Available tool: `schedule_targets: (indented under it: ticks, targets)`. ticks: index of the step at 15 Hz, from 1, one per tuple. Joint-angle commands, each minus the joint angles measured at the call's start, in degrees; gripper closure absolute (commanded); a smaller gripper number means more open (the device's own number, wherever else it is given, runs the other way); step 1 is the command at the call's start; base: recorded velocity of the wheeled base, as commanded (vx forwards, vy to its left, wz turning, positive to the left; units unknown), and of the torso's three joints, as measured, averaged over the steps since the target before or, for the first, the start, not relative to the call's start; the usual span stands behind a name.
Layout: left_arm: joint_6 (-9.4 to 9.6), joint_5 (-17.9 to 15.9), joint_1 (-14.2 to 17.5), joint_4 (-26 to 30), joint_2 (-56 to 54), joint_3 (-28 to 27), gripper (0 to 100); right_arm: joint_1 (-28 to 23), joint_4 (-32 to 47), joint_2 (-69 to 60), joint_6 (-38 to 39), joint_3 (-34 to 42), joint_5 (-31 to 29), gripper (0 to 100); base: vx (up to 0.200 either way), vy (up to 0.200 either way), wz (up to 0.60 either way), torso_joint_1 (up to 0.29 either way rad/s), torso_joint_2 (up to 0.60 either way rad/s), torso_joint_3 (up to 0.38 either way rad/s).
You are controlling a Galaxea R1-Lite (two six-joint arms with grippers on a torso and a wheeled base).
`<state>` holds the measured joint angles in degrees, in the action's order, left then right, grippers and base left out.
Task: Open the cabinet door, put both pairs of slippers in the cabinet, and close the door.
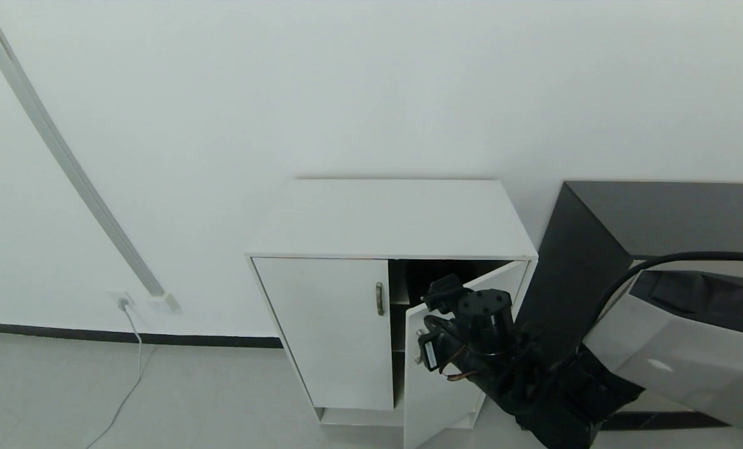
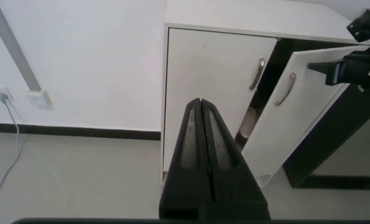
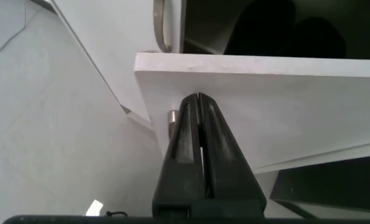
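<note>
The white cabinet (image 1: pixel 390 218) stands against the wall with its left door (image 1: pixel 327 330) closed and its right door (image 1: pixel 433 405) swung partly out. My right arm's wrist (image 1: pixel 477 324) is at that open door. My right gripper (image 3: pixel 200 96) is shut, its tips against the door panel (image 3: pixel 284 118) just beside the handle's metal post (image 3: pixel 172 116). Two dark rounded shapes (image 3: pixel 265 25) lie inside the cabinet; I cannot tell whether they are slippers. My left gripper (image 2: pixel 200 101) is shut and empty, held in the air before the cabinet's closed door (image 2: pixel 216 93).
A black piece of furniture (image 1: pixel 596 249) stands close to the cabinet's right side. On the left, a wall socket with a cable (image 1: pixel 121 302) and a grey conduit (image 1: pixel 65 156). Open tiled floor (image 1: pixel 159 393) lies left of the cabinet.
</note>
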<state>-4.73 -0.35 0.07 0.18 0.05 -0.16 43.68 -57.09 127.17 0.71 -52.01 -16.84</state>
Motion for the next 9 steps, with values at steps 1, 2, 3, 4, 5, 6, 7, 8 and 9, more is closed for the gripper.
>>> schedule_targets:
  ticks: [1, 2, 3, 4, 5, 6, 7, 8, 9]
  targets:
    - [-0.02, 0.00, 0.01, -0.01, 0.04, -0.02, 100, -1.05, 0.05, 2.29, 0.00, -2.22, -0.04, 100, 0.000, 0.000, 0.00, 0.000, 0.00, 0.000]
    - [-0.02, 0.00, 0.01, -0.01, -0.05, -0.02, 100, -1.58, 0.05, 3.26, 0.00, -3.45, -0.04, 100, 0.000, 0.000, 0.00, 0.000, 0.00, 0.000]
    - [-0.02, 0.00, 0.01, -0.01, 0.04, -0.02, 100, -2.28, 0.05, 4.14, 0.00, -4.86, -0.04, 100, 0.000, 0.000, 0.00, 0.000, 0.00, 0.000]
    - [-0.02, 0.00, 0.01, -0.01, 0.04, -0.02, 100, -2.55, 0.05, 4.75, 0.00, -5.74, -0.04, 100, 0.000, 0.000, 0.00, 0.000, 0.00, 0.000]
    - [-0.02, 0.00, 0.01, -0.01, 0.04, -0.02, 100, -3.42, 0.14, 6.33, 0.00, -8.11, -0.04, 100, 0.000, 0.000, 0.00, 0.000, 0.00, 0.000]
    - [-0.02, 0.00, 0.01, -0.01, -0.05, -0.02, 100, -3.78, 0.22, 7.48, 0.00, -9.78, -0.04, 100, 0.000, 0.000, 0.00, 0.000, 0.00, 0.000]
    - [-0.02, 0.00, 0.01, -0.01, 0.04, -0.02, 100, -4.39, 0.31, 8.53, -0.09, -11.54, -0.04, 100, 0.000, 0.000, 0.00, 0.000, 0.00, 0.000]
    - [-0.02, 0.00, 0.01, -0.01, 0.04, -0.02, 100, -4.74, 0.40, 9.59, -0.18, -13.21, -0.04, 100, 0.000, 0.000, 0.00, 0.000, 0.00, 0.000]
    - [-0.02, 0.00, 0.01, -0.01, 0.04, -0.02, 100, -5.09, 0.40, 10.64, -0.27, -14.70, -0.04, 100, 0.000, 0.000, 0.00, 0.000, 0.00, 0.000]
